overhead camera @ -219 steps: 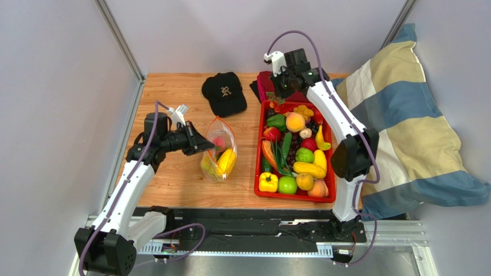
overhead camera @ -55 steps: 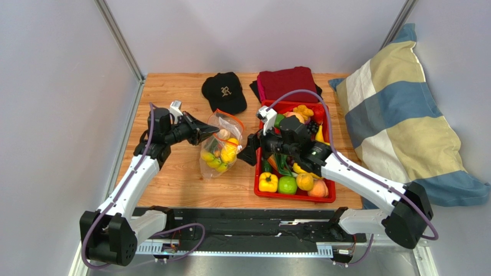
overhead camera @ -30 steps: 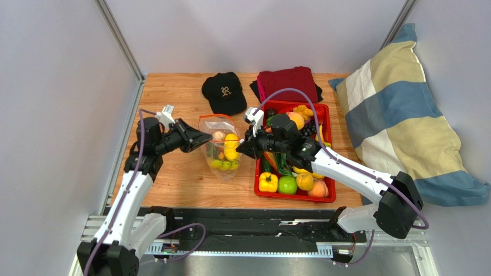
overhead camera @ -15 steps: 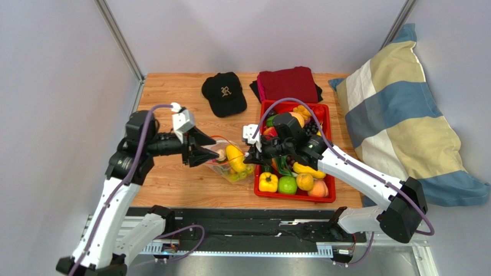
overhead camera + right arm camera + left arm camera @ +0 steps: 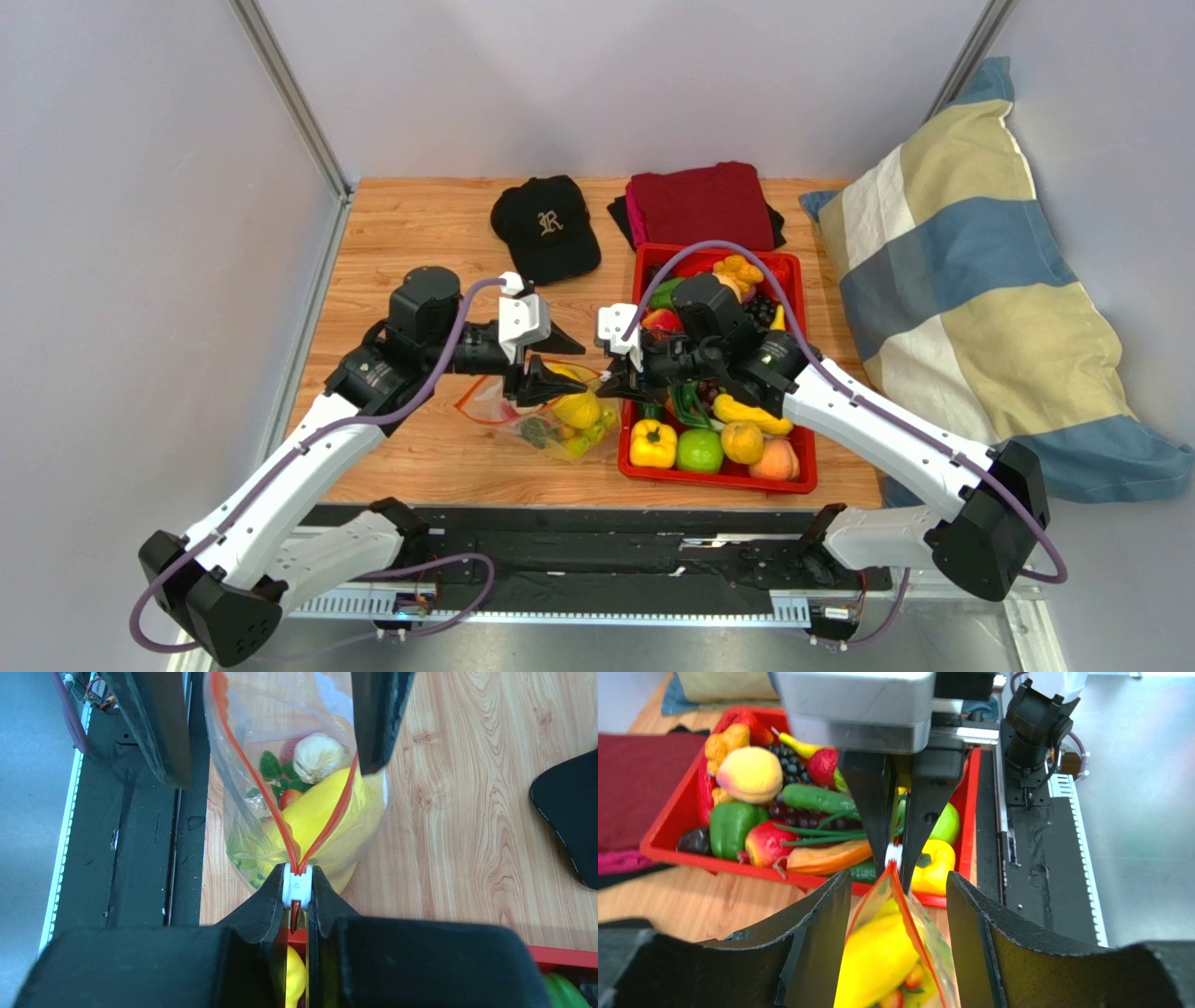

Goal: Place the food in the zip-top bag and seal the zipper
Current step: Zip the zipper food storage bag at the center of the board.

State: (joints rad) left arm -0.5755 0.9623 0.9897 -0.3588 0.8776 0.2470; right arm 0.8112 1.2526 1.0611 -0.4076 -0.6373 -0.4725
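Note:
The clear zip-top bag hangs low over the wooden table between my two grippers. It holds food: a yellow fruit, a pale bulb, red and green bits. My right gripper is shut on the white slider of the orange-red zipper. The zipper's two strips spread apart from the slider in a V. My left gripper stands open, one finger on each side of the bag's top edge, touching nothing. In the top view, the left gripper faces the right gripper closely.
A red tray full of toy fruits and vegetables lies just right of the bag, under my right arm. A black cap and a folded maroon cloth sit at the back. A striped pillow lies at the right.
My left gripper let go of the bag's left corner, opened, and swung right until its fingers straddle the bag's mouth. The bag shifted toward the front of the table. My right gripper came over from the back and shut on the slider.

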